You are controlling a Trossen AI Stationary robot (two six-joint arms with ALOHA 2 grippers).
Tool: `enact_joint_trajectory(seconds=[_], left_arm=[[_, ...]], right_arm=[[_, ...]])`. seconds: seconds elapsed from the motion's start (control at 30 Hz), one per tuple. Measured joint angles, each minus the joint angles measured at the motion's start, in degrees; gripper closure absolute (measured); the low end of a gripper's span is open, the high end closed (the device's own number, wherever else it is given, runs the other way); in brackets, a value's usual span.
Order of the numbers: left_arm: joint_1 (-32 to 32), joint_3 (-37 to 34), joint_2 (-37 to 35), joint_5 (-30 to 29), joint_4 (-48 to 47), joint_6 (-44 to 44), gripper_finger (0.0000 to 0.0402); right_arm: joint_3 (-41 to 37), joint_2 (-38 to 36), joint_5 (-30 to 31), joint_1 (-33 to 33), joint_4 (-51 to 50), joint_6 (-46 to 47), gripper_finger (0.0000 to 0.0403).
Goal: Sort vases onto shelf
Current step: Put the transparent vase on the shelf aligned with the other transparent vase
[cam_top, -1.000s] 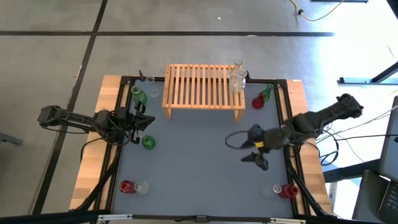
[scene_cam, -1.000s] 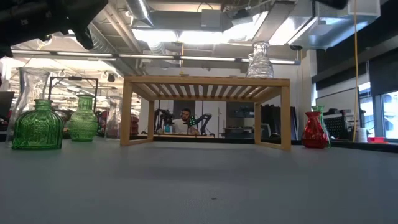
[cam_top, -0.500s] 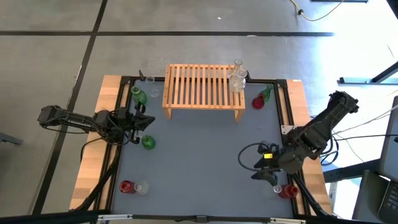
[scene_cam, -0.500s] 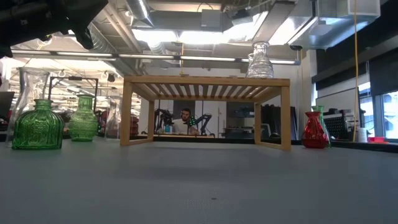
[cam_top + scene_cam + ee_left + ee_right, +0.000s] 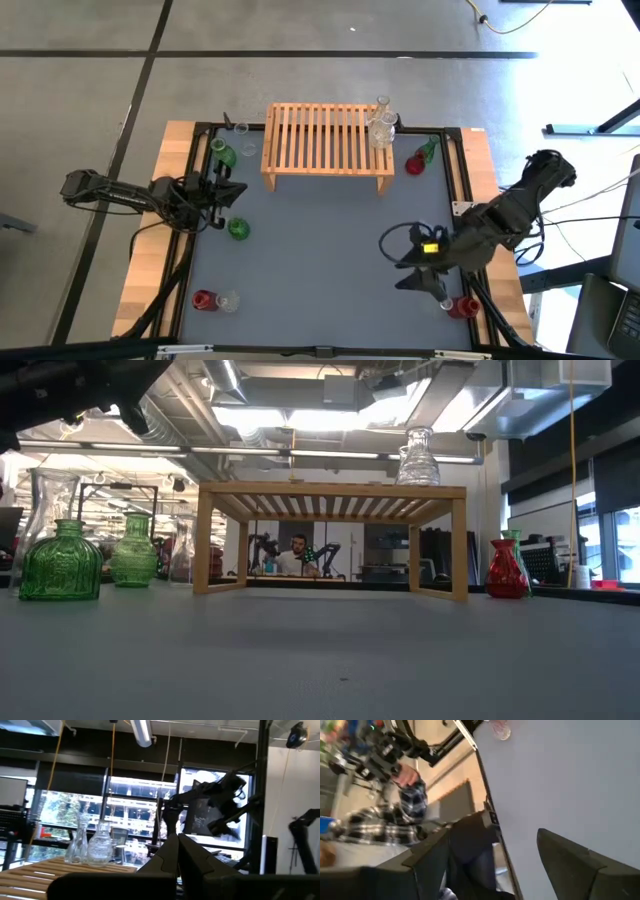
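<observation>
Spread wide and carrying nothing, the right claw (image 5: 415, 270) is being held high near the red vase (image 5: 461, 306) at the table's (image 5: 320, 250) front right corner. Fingers are best being lowered around its neck, squarely. The left claw (image 5: 222, 192), pinched shut, is waiting beside a green vase (image 5: 238, 229).

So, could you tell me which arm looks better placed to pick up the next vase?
Probably the right: its open gripper hangs high near the red vase at the near right corner.
</observation>
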Motion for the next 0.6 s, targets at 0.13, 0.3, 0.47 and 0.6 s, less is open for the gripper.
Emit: enact_joint_trajectory(seconds=[0.13, 0.3, 0.47, 0.6], left_arm=[[-0.01, 0.0, 0.0, -0.31, -0.2, -0.02, 0.0399], [-0.07, 0.0, 0.02, -0.33, -1.21, -1.75, 0.0399], [-0.07, 0.0, 0.01, -0.32, -1.57, -1.79, 0.0399], [-0.07, 0.0, 0.01, -0.33, -1.64, -1.79, 0.0399]], right_arm=[[6.61, 5.23, -0.24, 1.0, -11.44, 3.25, 0.0116], [8.07, 9.54, -6.99, 2.03, -24.8, 13.97, 0.0116], [6.24, 12.48, -16.07, 4.58, -36.48, 25.28, 0.0116], [4.05, 13.49, -24.3, 7.9, -40.0, 32.89, 0.0116]])
